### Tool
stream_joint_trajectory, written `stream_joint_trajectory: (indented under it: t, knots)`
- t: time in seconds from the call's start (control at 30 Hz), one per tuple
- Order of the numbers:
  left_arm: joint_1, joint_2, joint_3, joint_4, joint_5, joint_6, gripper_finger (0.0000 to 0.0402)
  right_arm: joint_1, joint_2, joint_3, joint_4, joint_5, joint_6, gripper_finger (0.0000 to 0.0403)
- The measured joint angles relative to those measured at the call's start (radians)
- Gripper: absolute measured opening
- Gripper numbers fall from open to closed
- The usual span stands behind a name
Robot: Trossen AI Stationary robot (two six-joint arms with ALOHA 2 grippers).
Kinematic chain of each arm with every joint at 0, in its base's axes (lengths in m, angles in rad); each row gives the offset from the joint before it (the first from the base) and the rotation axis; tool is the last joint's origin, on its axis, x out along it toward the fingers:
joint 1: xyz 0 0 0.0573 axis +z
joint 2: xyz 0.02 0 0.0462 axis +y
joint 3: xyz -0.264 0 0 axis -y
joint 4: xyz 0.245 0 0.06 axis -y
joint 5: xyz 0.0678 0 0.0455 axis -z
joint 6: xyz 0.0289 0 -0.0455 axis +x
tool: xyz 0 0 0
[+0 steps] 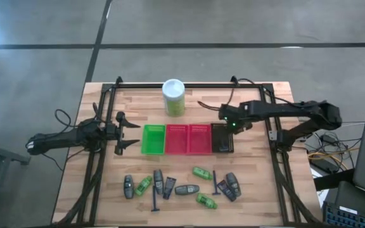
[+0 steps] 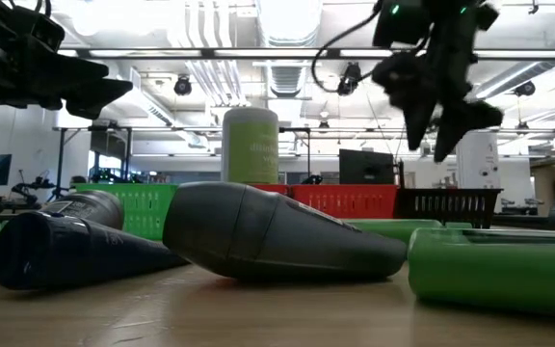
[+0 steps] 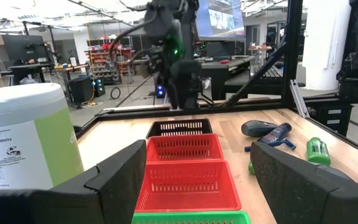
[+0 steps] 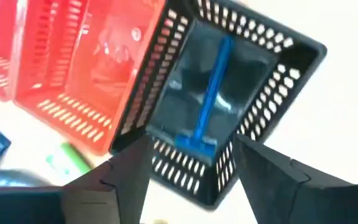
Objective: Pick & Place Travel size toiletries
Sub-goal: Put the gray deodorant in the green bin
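Note:
A thin blue T-shaped stick (image 4: 207, 99) lies flat inside the black mesh basket (image 4: 253, 74), the right-most of a row of baskets (image 1: 222, 138). My right gripper (image 4: 188, 180) hangs open just above that basket, pointing steeply down, with nothing between its fingers (image 2: 441, 125). Other toiletries lie on the wood near the table's front edge: dark grey bottles (image 1: 128, 186), green bottles (image 1: 201, 172) and blue sticks (image 1: 154, 199). My left gripper (image 1: 127, 132) waits open and level at the table's left, beside the green basket (image 1: 153, 139).
Two red baskets (image 1: 188, 139) stand between the green and the black one. A tall white-and-green canister (image 1: 173, 97) stands behind the row. A black frame (image 1: 106, 95) rims the wooden table. Bare wood lies between the baskets and the scattered toiletries.

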Motion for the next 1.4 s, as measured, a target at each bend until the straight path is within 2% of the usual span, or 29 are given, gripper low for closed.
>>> stream_joint_trajectory:
  t: [0.17, 0.37, 0.53, 0.7, 1.07, 1.4]
  knots:
    - [0.0, 0.0, 0.0, 0.0, 0.0, 0.0, 0.0293, 0.104, -0.062, -0.016, -0.094, -0.005, 0.087, 0.0245]
    - [0.001, 0.0, 0.0, 0.0, 0.0, 0.0, 0.0293, 0.276, -0.095, -0.053, -0.1, -0.036, 0.245, 0.0269]
    - [0.0, 0.0, 0.0, 0.0, 0.0, 0.0, 0.0293, 0.411, -0.062, -0.057, -0.081, -0.04, 0.378, 0.0292]
    - [0.0, 0.0, 0.0, 0.0, 0.0, 0.0, 0.0293, 0.494, 0.008, -0.056, 0.005, -0.05, 0.473, 0.0316]
    - [0.0, 0.0, 0.0, 0.0, 0.0, 0.0, 0.0293, 0.536, 0.147, 0.034, 0.051, -0.05, 0.471, 0.0338]
    - [0.0, -0.002, 0.0, 0.023, 0.002, -0.05, 0.0293, 0.536, 0.157, 0.074, 0.04, -0.005, 0.463, 0.0317]
